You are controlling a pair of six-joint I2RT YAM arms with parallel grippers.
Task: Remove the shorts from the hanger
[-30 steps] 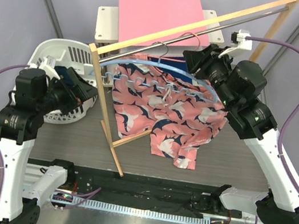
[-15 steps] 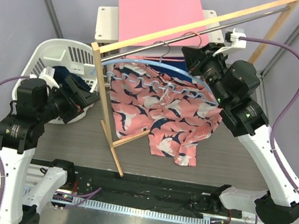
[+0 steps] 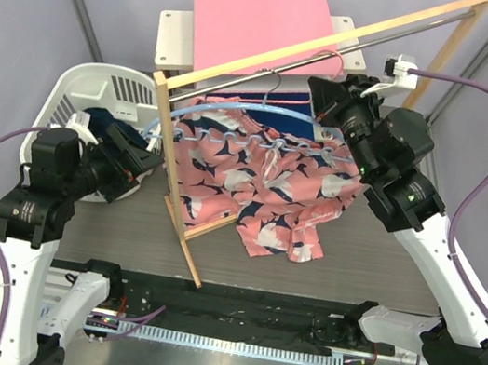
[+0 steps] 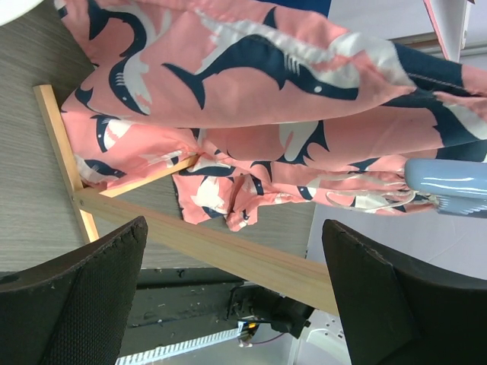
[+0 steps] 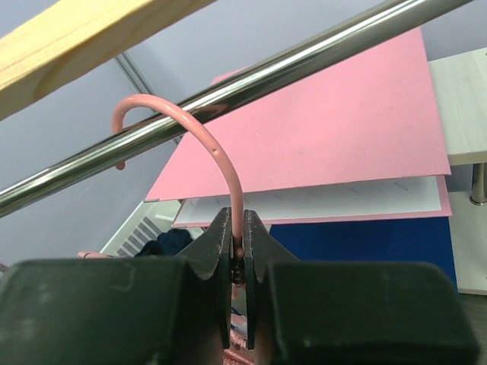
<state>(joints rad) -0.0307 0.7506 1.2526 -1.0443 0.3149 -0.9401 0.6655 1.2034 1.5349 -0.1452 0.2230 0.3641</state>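
The salmon pink shorts (image 3: 263, 181) with a navy-and-white print hang from a light blue hanger (image 3: 238, 106) under the wooden rack, their lower half bunched on the table. My right gripper (image 3: 325, 88) is shut on a pink hanger hook (image 5: 221, 160) just below the metal rod (image 5: 251, 91); the hook curves over the rod. My left gripper (image 3: 139, 159) is open and empty beside the basket. In the left wrist view it (image 4: 236, 289) faces the pink shorts (image 4: 251, 99) and the blue hanger's end (image 4: 449, 179). The dark navy shorts (image 3: 104, 120) lie in the white basket (image 3: 92, 80).
The wooden rack's post (image 3: 171, 170) and foot (image 3: 196, 240) stand between my arms; its post crosses in front of the left fingers. A pink board (image 3: 258, 20) on a white stand sits at the back.
My right gripper has closed on the hook. The pink shorts hang about where they did. The left arm has lowered a little.
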